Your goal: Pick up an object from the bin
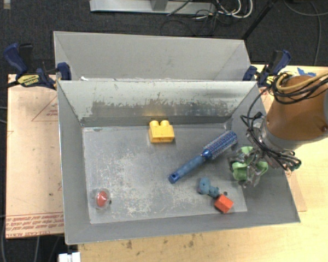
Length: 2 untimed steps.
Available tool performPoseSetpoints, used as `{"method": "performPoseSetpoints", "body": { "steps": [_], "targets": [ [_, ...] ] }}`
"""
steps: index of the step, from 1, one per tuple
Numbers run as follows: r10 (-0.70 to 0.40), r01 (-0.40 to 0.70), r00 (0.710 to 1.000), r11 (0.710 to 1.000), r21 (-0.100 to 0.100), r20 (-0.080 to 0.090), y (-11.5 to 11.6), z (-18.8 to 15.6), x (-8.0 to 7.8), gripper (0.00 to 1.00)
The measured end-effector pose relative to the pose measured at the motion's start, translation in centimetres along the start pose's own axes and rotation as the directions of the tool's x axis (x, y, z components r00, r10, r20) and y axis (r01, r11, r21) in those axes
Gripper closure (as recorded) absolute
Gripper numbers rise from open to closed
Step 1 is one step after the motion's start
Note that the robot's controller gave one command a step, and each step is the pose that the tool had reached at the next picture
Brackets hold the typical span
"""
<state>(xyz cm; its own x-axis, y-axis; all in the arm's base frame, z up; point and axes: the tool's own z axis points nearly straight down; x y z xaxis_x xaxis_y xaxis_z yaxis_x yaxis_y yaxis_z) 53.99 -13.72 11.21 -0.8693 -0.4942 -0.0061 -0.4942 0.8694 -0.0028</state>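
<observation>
Grey sheet metal forms the bin (131,162), its floor scuffed and mostly bare, with sloping walls on all sides. From the right the arm, under its orange cover (295,111), reaches down so that the gripper (250,172) sits low at the foot of the right wall. A small green thing (239,170) lies right at its tip, just beside the bristle head of a blue hairbrush (203,157) that lies slantwise across the floor. Whether the gripper is apart, together or clamped on the green thing I cannot tell, as cables and the wrist crowd that spot. Near the front right lie a small blue piece (206,187) and an orange-red block (223,203), close together. A yellow studded brick (161,131) rests by the back wall, and a small red ball (101,198) sits well apart in the front left corner. By my judgement the approach is done and the gripper is down at the green thing, but nothing is lifted clear, so a sure grasp and the raise out of the bin are left.
</observation>
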Motion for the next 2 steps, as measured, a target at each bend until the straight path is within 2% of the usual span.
{"method": "performPoseSetpoints", "body": {
  "steps": [2],
  "targets": [
    [0.003,-0.003,1.000,1.000,0.000,0.000,0.0,-4.9,-0.4,1.00]
  ]
}}
